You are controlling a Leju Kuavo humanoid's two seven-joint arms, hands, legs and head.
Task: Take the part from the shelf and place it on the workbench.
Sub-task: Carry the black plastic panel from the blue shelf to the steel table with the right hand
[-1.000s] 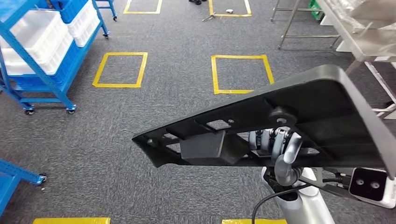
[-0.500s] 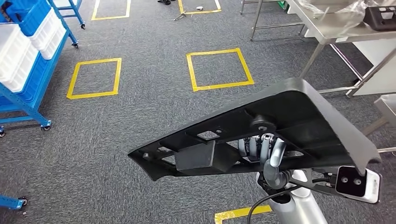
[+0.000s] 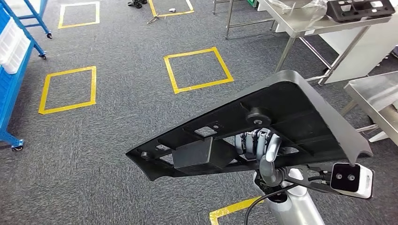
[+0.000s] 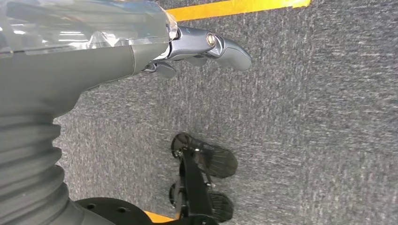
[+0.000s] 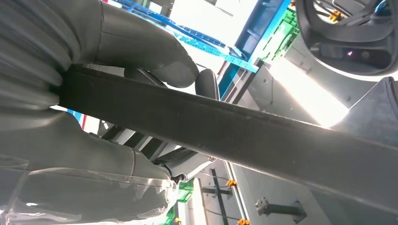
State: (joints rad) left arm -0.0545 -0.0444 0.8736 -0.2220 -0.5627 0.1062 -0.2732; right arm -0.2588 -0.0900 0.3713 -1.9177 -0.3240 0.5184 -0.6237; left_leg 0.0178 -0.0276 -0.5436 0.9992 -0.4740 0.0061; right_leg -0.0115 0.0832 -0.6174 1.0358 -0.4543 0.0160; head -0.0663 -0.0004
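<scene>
My right hand (image 3: 261, 146) grips a large black plastic part (image 3: 300, 112), a flat ribbed panel with a curved rim, and holds it up over the grey carpet in the head view. In the right wrist view the part (image 5: 244, 136) runs as a dark bar across the picture, with the right hand (image 5: 117, 47) clamped around it from both sides. The steel workbench (image 3: 305, 26) stands at the upper right, and another black part (image 3: 359, 9) lies on it. My left hand (image 4: 202, 44) hangs over the carpet, its fingers holding nothing.
A second steel table (image 3: 375, 96) juts in at the right edge. A blue wheeled shelf (image 3: 11, 70) with white bins stands at the far left. Yellow tape squares (image 3: 197, 70) mark the carpet. A tripod foot (image 3: 152, 18) stands at the top.
The whole scene has slid leftward as the camera turned right: the blue shelf has nearly left the picture and the workbench has come further in. The part stays in my right hand.
</scene>
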